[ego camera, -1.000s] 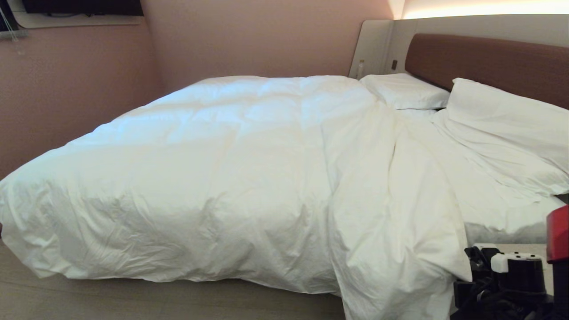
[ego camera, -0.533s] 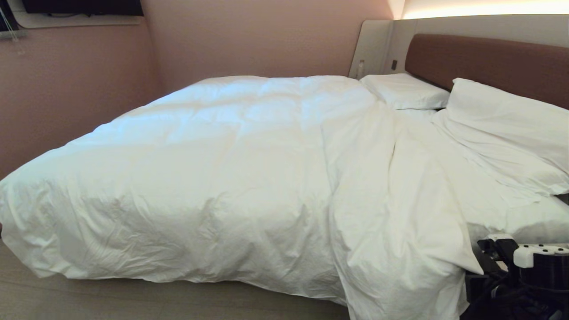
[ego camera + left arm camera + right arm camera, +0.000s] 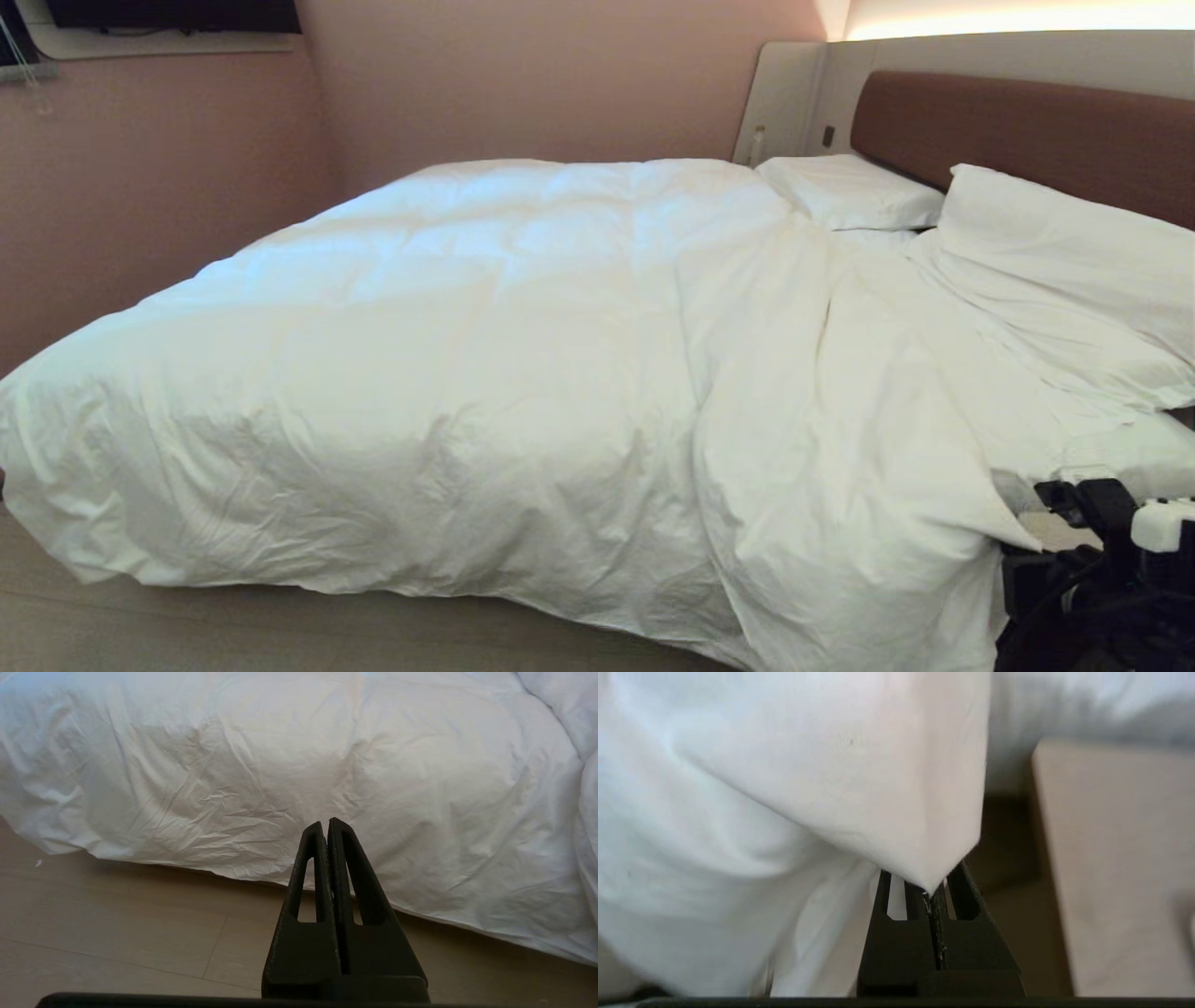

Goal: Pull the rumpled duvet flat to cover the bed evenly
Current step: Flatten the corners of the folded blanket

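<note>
The puffy white duvet [image 3: 513, 373] lies over most of the bed, whose brown headboard [image 3: 1027, 131] stands at the right. Its near right part is creased into long folds and hangs down toward the floor. My right gripper [image 3: 931, 887] is shut on a pointed corner of the duvet [image 3: 859, 774], which hides the fingertips. The right arm [image 3: 1106, 509] shows at the lower right of the head view, at that stretched corner. My left gripper [image 3: 325, 823] is shut and holds nothing. It hangs above the floor and points at the duvet's drooping side [image 3: 280, 765].
Two white pillows [image 3: 850, 191] [image 3: 1055, 252] lie at the headboard. Pink walls close in the far side and the foot of the bed. Pale wood floor [image 3: 280, 635] runs along the near side. A beige block [image 3: 1111, 858] stands beside the bed by my right gripper.
My right arm has moved up, lifting the duvet corner with it. The left gripper has stayed still.
</note>
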Robot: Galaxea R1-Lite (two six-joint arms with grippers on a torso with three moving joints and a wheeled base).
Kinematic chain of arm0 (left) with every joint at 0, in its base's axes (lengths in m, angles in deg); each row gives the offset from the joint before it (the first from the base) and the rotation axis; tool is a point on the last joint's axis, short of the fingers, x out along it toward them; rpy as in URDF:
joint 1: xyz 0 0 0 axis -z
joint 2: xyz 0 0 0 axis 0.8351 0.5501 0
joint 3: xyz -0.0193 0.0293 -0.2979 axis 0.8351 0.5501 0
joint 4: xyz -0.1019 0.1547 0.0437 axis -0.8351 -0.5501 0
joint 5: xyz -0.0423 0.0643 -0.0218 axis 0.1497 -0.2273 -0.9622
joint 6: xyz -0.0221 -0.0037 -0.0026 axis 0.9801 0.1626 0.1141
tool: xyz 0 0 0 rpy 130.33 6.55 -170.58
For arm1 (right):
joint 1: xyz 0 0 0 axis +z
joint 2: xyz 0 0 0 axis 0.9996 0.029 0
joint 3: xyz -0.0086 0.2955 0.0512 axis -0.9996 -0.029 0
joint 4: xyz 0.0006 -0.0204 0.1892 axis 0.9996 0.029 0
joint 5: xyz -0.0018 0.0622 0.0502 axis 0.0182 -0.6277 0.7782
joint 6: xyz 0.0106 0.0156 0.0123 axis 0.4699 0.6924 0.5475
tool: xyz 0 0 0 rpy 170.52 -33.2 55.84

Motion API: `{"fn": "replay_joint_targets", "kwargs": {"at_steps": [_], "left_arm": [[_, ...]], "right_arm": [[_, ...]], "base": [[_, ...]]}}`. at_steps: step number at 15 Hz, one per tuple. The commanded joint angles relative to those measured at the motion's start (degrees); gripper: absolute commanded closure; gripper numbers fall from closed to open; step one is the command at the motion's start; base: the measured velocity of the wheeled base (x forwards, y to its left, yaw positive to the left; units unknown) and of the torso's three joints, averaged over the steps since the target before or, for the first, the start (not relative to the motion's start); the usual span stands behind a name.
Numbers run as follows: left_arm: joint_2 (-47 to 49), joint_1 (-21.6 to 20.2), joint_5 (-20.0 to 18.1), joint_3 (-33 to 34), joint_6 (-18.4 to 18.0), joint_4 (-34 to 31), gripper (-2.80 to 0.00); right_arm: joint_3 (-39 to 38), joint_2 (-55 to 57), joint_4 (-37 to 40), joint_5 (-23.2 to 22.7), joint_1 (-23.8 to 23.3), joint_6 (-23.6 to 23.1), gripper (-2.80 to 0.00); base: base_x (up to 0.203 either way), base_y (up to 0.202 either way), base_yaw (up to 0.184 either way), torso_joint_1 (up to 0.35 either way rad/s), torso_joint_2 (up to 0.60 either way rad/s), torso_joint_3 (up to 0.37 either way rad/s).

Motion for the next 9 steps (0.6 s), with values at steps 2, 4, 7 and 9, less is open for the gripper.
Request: {"fn": "replay_joint_targets", "kwargs": {"at_steps": [2,4,7,9], "left_arm": [[-0.02,0.00,0.03,0.00,0.03,0.02,0.00],[-0.02,0.00,0.03,0.00,0.03,0.02,0.00],[-0.02,0.00,0.03,0.00,0.03,0.02,0.00],[-0.02,0.00,0.03,0.00,0.03,0.02,0.00]], "right_arm": [[5.74,-13.35,10.57,0.28,-0.08,-1.10,0.00],[14.75,-22.56,29.20,0.30,-0.11,0.02,0.00],[27.58,-31.53,61.04,0.02,-0.10,3.12,0.00],[30.14,-35.12,69.07,0.00,-0.05,4.79,0.00]], "base": [[0.000,0.000,0.000,0.000,0.00,0.000],[0.000,0.000,0.000,0.000,0.00,0.000],[0.000,0.000,0.000,0.000,0.00,0.000],[0.000,0.000,0.000,0.000,0.00,0.000]]}}
